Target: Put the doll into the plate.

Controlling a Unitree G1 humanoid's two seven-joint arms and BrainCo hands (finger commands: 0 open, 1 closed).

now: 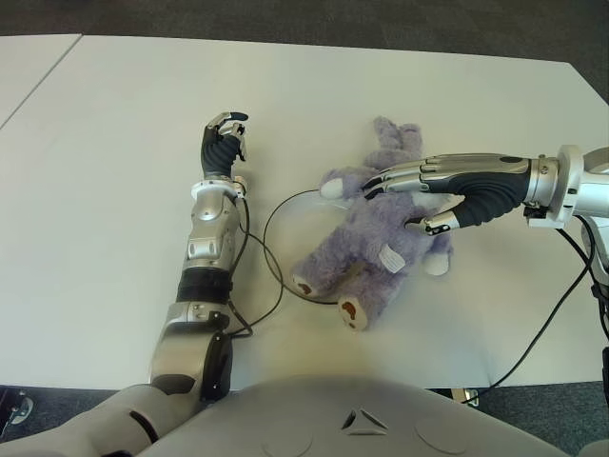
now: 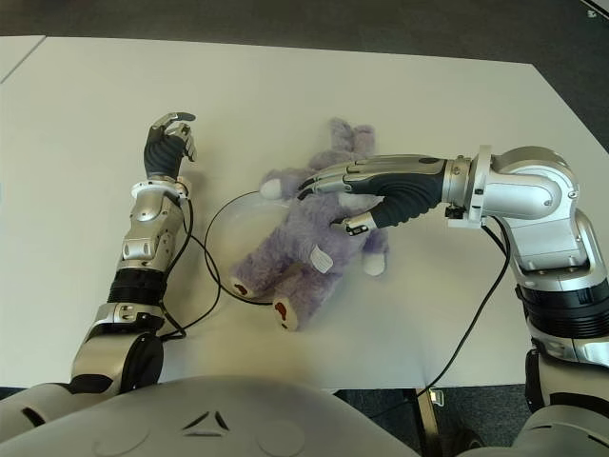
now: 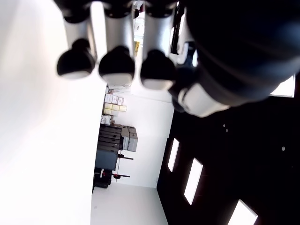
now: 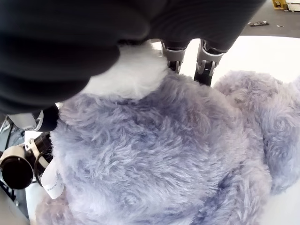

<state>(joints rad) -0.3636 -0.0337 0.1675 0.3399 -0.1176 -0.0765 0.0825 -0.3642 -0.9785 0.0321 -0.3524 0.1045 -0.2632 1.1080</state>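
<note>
A white table (image 1: pixel 114 190) carries a clear plate (image 1: pixel 276 221) and a purple doll (image 1: pixel 376 248).

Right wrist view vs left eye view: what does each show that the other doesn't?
Only the right wrist view: close-up fur of the purple plush doll under the right hand's fingers.

Only the left eye view: the clear plate on the white table, the doll lying across it, and the left hand idle to the plate's left.

Both: the right hand over the doll, and its white tag.

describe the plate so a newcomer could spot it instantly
On the white table, look between the two robot hands, left and right. The plate is the clear, near-invisible disc with a thin dark rim, partly under the purple doll.
</note>
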